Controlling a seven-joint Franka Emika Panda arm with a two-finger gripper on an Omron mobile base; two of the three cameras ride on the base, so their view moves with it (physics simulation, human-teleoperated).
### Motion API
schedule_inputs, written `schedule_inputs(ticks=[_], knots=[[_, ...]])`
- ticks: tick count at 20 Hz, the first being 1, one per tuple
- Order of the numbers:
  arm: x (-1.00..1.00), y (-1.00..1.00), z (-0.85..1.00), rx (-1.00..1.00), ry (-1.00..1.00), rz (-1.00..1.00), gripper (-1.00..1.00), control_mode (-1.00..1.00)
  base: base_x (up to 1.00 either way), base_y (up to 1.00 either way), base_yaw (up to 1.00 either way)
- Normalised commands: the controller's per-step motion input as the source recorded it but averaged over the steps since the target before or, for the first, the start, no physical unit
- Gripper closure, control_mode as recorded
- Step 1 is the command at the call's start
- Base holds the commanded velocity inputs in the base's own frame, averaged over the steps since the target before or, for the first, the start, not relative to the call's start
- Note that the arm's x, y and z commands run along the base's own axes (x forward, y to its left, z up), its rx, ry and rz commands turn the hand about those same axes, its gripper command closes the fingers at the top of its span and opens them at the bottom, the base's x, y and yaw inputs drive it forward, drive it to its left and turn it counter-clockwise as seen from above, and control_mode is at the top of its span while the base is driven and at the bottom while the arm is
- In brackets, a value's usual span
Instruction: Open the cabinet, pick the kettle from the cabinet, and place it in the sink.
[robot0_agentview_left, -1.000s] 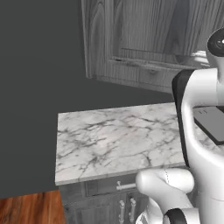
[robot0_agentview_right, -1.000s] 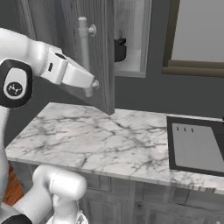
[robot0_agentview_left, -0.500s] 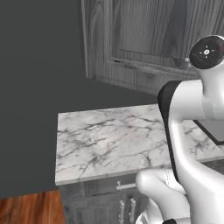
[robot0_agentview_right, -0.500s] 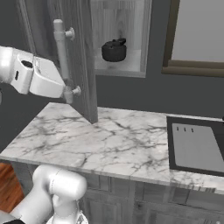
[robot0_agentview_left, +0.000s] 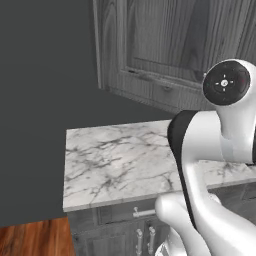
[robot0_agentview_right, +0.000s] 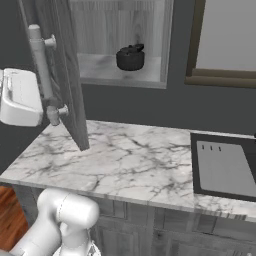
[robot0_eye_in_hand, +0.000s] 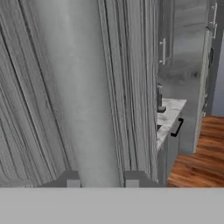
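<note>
While the two dark fingertips of the gripper (robot0_eye_in_hand: 102, 179) sit either side of the long light-grey bar handle (robot0_agentview_right: 42, 70), seemingly clamped on it, the tall dark grey wood-grain cabinet (robot0_agentview_right: 120, 42) has its door (robot0_agentview_right: 67, 75) swung wider than half a second ago. Beyond the white marble counter (robot0_agentview_right: 125, 160), the small squat black kettle (robot0_agentview_right: 130, 56) rests on the shelf, now fully exposed; the black sink (robot0_agentview_right: 222, 167) lies right.

The cabinet door (robot0_agentview_right: 65, 75) is standing swung wide over the desk's (robot0_agentview_right: 125, 165) left end, its bar handle (robot0_agentview_right: 44, 75) lying between the claw's (robot0_eye_in_hand: 103, 179) fingertips. The cabinet (robot0_agentview_right: 120, 45) mouth is gaping unblocked above the desk's back edge, the kettle (robot0_agentview_right: 130, 56) sitting alone on the shelf. The marble is stretching bare toward the sink (robot0_agentview_right: 222, 167) at the right edge.
</note>
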Motion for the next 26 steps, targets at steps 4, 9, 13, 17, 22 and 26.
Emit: schedule_inputs(ticks=[4, 9, 13, 17, 22, 26], knots=[[-0.28, 0.12, -0.07, 0.02, -0.08, 0.00, -1.00, -1.00, 0.00, 0.00, 0.00], [-0.29, -0.01, -0.08, 0.08, -0.06, 0.00, -1.00, -1.00, 0.00, 0.00, 0.00], [-0.42, -0.13, -0.02, 0.14, -0.11, 0.00, -1.00, -1.00, 0.00, 0.00, 0.00], [-0.44, -0.15, -0.01, 0.11, -0.10, 0.00, -1.00, -1.00, 0.00, 0.00, 0.00], [-0.44, -0.21, 0.00, 0.19, -0.16, 0.03, -1.00, -1.00, 0.00, 0.00, 0.00], [-0.26, -0.25, 0.00, 0.32, -0.17, 0.19, -1.00, -1.00, 0.00, 0.00, 0.00]])
